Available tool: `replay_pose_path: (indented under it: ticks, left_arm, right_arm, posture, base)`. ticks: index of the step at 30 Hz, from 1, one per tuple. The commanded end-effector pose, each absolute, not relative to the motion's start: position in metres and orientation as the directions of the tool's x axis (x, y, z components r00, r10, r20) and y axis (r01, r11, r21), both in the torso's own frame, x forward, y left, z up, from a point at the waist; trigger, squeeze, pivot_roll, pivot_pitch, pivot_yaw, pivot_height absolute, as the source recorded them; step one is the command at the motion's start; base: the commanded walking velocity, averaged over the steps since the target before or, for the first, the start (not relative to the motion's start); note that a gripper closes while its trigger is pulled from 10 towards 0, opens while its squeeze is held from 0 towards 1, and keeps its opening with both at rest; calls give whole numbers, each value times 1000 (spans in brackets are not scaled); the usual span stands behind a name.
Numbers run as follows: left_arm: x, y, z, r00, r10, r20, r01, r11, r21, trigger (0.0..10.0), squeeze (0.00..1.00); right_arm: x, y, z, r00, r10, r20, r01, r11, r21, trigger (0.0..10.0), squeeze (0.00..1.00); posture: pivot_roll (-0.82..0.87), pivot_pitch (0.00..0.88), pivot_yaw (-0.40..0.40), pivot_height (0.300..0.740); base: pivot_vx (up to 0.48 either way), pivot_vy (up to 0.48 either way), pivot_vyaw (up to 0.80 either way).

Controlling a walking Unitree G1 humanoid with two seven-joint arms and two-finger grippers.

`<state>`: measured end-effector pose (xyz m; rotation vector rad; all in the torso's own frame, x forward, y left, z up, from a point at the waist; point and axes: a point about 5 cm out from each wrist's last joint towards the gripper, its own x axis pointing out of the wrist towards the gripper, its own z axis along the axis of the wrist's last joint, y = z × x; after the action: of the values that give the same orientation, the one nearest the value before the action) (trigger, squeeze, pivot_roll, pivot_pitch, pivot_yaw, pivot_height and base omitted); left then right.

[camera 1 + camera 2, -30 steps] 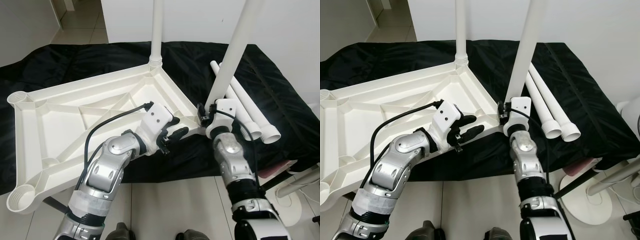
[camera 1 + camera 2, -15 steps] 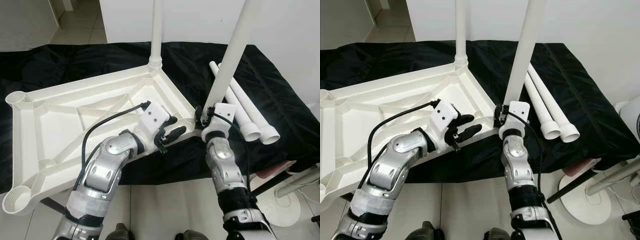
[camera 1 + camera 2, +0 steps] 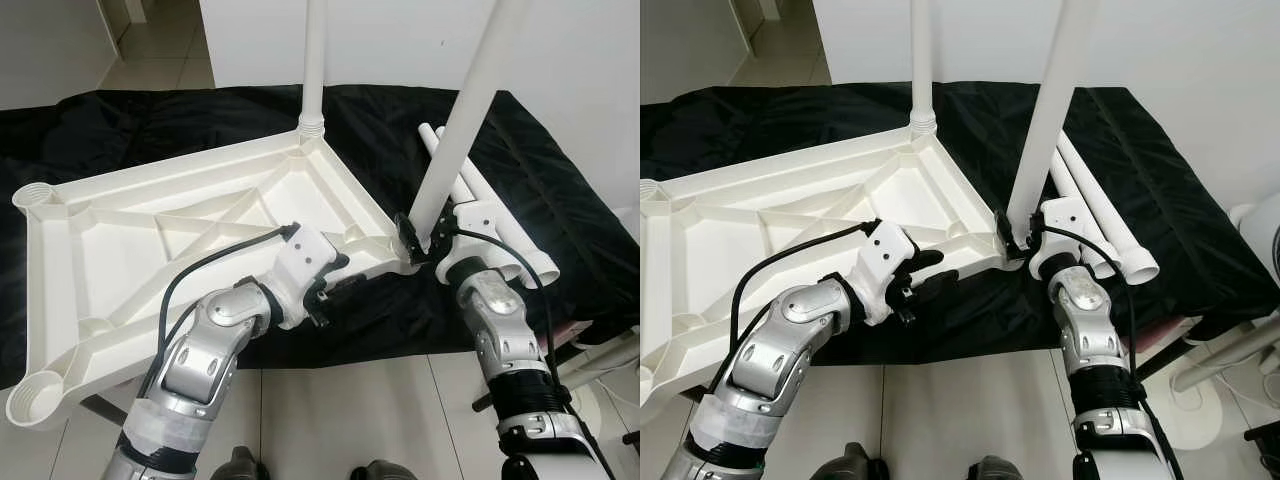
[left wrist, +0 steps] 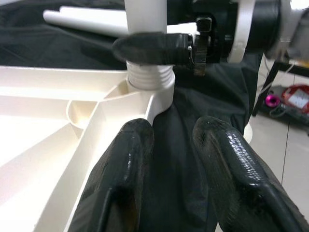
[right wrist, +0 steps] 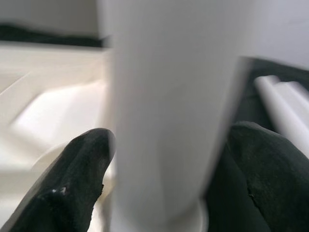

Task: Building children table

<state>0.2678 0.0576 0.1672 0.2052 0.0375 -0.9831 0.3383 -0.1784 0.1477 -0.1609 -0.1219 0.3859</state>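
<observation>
The white plastic tabletop (image 3: pixel 150 220) lies upside down on a surface covered in black cloth. One white leg (image 3: pixel 313 60) stands upright in its far corner. A second leg (image 3: pixel 460 110) stands in the near right corner socket (image 4: pixel 149 79). My right gripper (image 3: pixel 415 240) is open around this leg just above its threaded collar, with a finger (image 5: pixel 82 174) on each side of the tube (image 5: pixel 164 96). My left gripper (image 3: pixel 335 285) is open at the tabletop's near edge. One of its fingers (image 4: pixel 125 164) rests against the rim, just short of that socket.
Two loose white legs (image 3: pixel 500 235) lie on the black cloth (image 3: pixel 150 120) to the right of my right arm. Open sockets sit at the tabletop's left corners (image 3: pixel 40 195) (image 3: pixel 35 400). A white stand base (image 3: pixel 590 400) is on the tiled floor at the right.
My right arm has swung out to the right with its gripper open around the leg. My left gripper has dropped lower, against the tabletop's near rim.
</observation>
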Motion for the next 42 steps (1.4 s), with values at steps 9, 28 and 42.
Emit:
replay_pose_path:
  ticks: [9, 28, 42]
  left_arm:
    - [269, 55, 169, 564, -813, -149, 825, 547, 140, 10000, 0]
    - [269, 60, 175, 594, -790, -153, 804, 572, 166, 10000, 0]
    - [269, 60, 175, 609, -778, -152, 793, 590, 154, 10000, 0]
  right_arm:
    - [352, -177, 144, 862, 507, -17, -492, 827, -272, 9804, 0]
    - [355, -184, 123, 935, 352, -36, -353, 927, -127, 10000, 0]
    - [348, -148, 125, 996, -79, 32, 78, 997, 24, 10000, 0]
  posture:
    - [-69, 18, 21, 740]
    - [-44, 30, -15, 740]
    - [-52, 45, -9, 740]
  base:
    - [0, 0, 0]
    - [0, 0, 0]
    - [0, 0, 0]
